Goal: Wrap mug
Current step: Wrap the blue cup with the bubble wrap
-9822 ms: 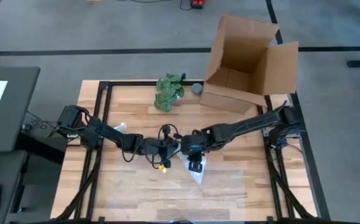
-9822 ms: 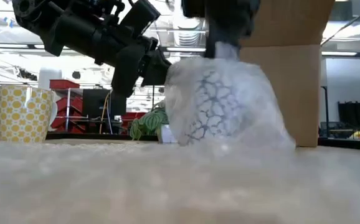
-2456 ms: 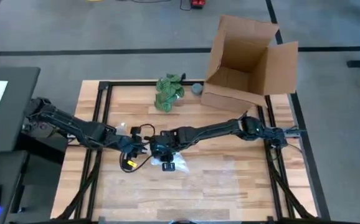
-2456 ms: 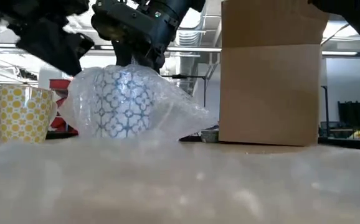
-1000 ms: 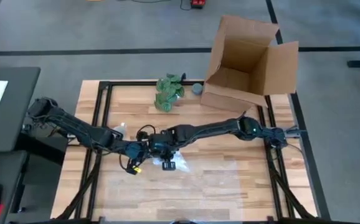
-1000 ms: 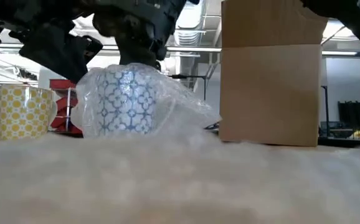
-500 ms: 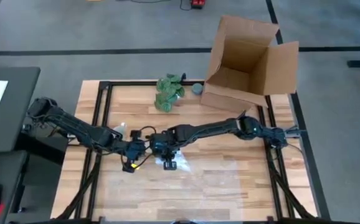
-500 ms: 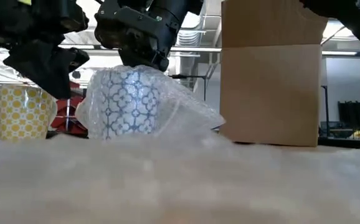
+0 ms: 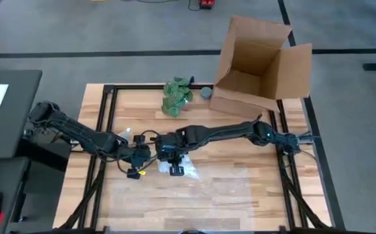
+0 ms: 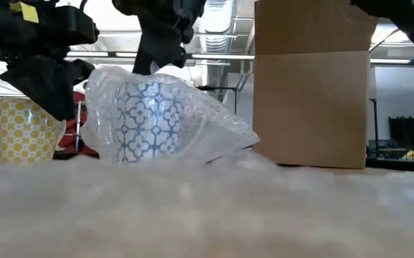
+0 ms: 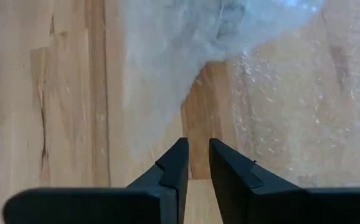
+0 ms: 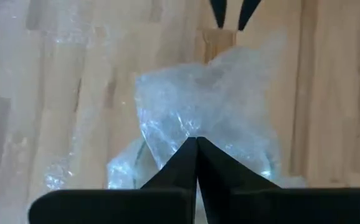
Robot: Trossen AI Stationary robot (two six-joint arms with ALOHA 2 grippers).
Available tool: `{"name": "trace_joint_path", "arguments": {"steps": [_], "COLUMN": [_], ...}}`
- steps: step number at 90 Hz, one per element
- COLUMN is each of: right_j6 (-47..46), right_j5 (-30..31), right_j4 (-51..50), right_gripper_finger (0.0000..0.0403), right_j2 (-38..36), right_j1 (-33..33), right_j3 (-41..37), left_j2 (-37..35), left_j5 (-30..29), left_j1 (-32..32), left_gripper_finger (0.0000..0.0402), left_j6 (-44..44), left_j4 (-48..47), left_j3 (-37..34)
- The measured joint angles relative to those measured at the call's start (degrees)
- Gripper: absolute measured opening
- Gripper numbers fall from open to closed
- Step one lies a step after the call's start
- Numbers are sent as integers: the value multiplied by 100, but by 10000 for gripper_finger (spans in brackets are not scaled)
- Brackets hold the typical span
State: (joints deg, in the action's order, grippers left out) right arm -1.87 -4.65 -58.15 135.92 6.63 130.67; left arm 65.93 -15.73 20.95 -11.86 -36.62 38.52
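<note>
While earlier lower, right gripper [image 10: 165, 43] higher.

Both arms crowd the middle of the tabletop [image 9: 253, 195]: the left gripper [image 9: 138, 158] and right gripper [image 9: 173, 156] flank the bubble-wrapped mug [image 10: 146, 118]. Along the far edge, the green leafy bunch [image 9: 176, 96], grey round object [image 9: 205, 93] and open cardboard box [image 9: 259, 65] block passage. The near half of the tabletop lies open, bare wood and flat bubble wrap [image 9: 214, 192].
</note>
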Motion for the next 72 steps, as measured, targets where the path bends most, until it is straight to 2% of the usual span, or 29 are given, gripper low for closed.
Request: {"name": "trace_joint_path", "arguments": {"steps": [7,18,34,54,72], "right_j6": [-109,-130,-125,-79,22], "right_j5": [-10,-91,-209,-207,-96], "right_j4": [26,776,1313,1103,626], "right_gripper_finger": [0,0,0,0,0], "right_j2": [51,-9,-35,-162,-321], "right_j1": [-27,-67,-104,-100,-57], "right_j3": [-301,-997,-1531,-1292,-758], "left_j2": [0,0,2,7,69], "left_j5": [2,0,37,201,204], "left_j1": [0,22,94,111,109], "left_gripper_finger": [46,46,46,46,46], "left_j6": [0,25,527,1122,1340], "left_j4": [16,192,1058,2042,2291], "left_j3": [0,0,0,-46,-44]}}
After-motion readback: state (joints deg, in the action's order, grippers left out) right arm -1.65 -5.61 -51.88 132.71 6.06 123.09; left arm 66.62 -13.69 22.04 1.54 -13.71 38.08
